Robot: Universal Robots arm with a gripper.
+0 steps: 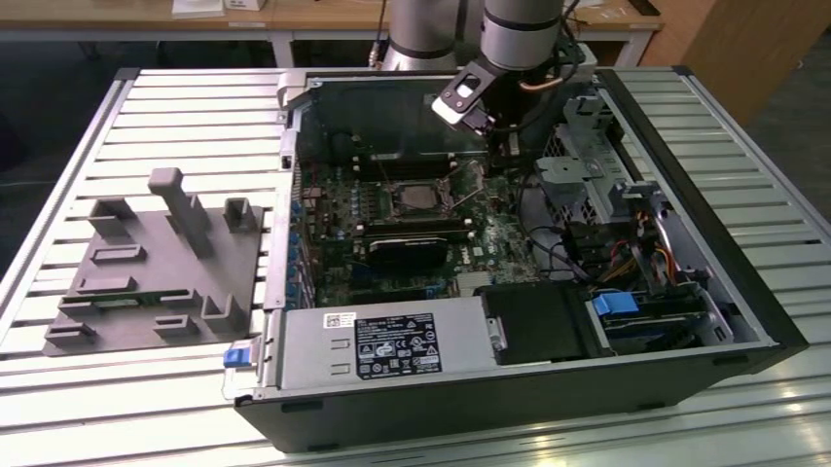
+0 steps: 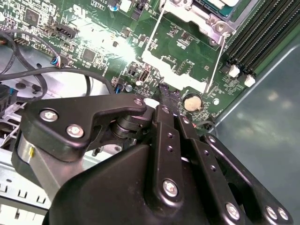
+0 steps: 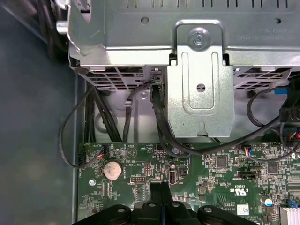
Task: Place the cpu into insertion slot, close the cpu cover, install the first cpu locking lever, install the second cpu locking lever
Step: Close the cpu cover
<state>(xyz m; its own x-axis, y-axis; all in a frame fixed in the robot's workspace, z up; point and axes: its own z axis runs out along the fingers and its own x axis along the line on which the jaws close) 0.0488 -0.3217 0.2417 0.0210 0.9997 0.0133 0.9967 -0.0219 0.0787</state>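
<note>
Open computer case [image 1: 520, 413] on its side on slatted tabletop [image 1: 169, 107]. cpu [image 1: 421, 197] flat in insertion slot [image 1: 395, 197], metal top up, edges square to motherboard [image 1: 509, 245]; square chip, no long axis. Gripper [image 1: 501, 146] [image 3: 161, 186] hangs near slot on exterior view's right, above coin cell [image 3: 112, 170]. Jaws pressed together, gripping nothing. In second wrist view, thin cpu locking levers [image 2: 219, 61] run lengthwise from slot toward gripper.

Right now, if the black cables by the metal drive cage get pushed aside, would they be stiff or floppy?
Probably floppy: the black cables run in loose curves from the drive cage to the motherboard. They would likely yield, then spring partly back, since their ends look plugged in.
</note>
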